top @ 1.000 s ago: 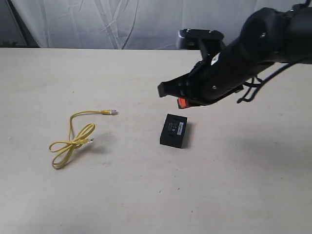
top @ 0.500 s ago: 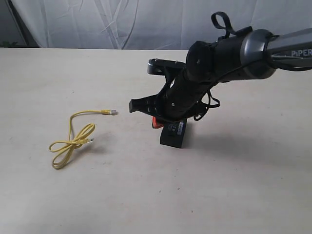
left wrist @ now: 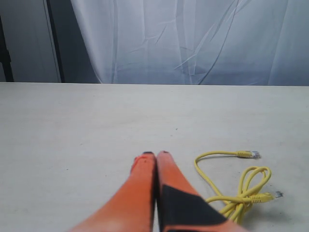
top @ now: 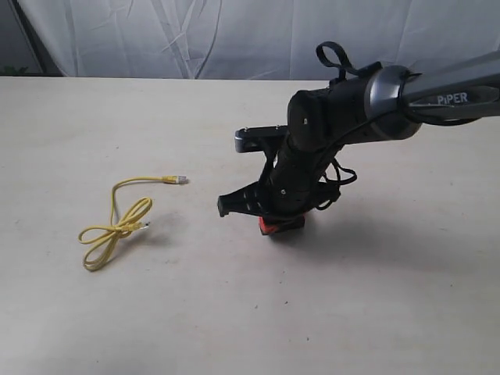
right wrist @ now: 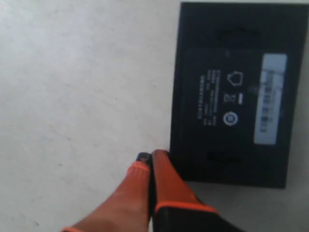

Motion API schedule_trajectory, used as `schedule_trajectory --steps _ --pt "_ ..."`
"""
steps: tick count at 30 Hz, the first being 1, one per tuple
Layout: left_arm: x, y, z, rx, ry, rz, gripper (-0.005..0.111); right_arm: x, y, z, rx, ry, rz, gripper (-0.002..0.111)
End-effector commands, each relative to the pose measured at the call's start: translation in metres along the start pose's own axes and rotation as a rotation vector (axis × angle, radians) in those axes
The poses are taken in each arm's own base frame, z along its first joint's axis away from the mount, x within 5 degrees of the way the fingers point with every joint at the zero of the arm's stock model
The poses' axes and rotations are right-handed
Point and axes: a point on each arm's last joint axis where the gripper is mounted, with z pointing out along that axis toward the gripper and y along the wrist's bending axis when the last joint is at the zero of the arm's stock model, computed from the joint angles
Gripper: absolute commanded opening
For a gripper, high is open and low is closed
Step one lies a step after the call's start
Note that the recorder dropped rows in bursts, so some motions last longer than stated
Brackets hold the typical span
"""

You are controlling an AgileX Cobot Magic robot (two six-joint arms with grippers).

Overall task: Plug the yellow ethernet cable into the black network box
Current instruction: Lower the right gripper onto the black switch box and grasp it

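The yellow ethernet cable [top: 117, 226] lies loosely looped on the table at the left, with one plug [top: 178, 180] pointing right. It also shows in the left wrist view as the cable [left wrist: 236, 188], just beside my left gripper [left wrist: 155, 155], which is shut and empty. The black network box [right wrist: 227, 96] lies flat with its white label up. My right gripper [right wrist: 150, 157] is shut, empty, its orange fingertips at the box's near corner and close against its edge. In the exterior view the right arm [top: 312, 164] hangs over the box and hides it.
The pale table [top: 156, 312] stretches wide around both things. A white curtain [top: 195, 39] hangs behind the far edge. The left arm does not show in the exterior view.
The right arm has swung left and down from above the table, lowering onto the black box and covering it in the exterior view. The cable has not moved.
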Motion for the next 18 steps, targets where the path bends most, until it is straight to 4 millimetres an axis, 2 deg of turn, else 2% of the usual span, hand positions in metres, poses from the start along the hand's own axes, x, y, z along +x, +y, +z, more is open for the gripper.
schedule_trajectory --steps 1,11,15,18 --pt "0.001 0.000 0.000 -0.002 -0.002 -0.001 0.000 0.004 -0.006 -0.002 0.070 0.057 -0.068 -0.001" --pt "0.001 0.000 0.000 -0.002 -0.002 -0.001 0.000 0.006 -0.007 -0.005 0.089 0.077 -0.087 -0.001" --pt "0.001 0.000 0.000 -0.002 -0.002 -0.001 0.000 0.004 -0.004 -0.020 0.081 0.047 -0.093 -0.001" --pt "0.001 0.000 0.000 -0.002 -0.002 -0.001 0.000 0.002 -0.001 -0.040 0.067 -0.005 -0.099 -0.001"
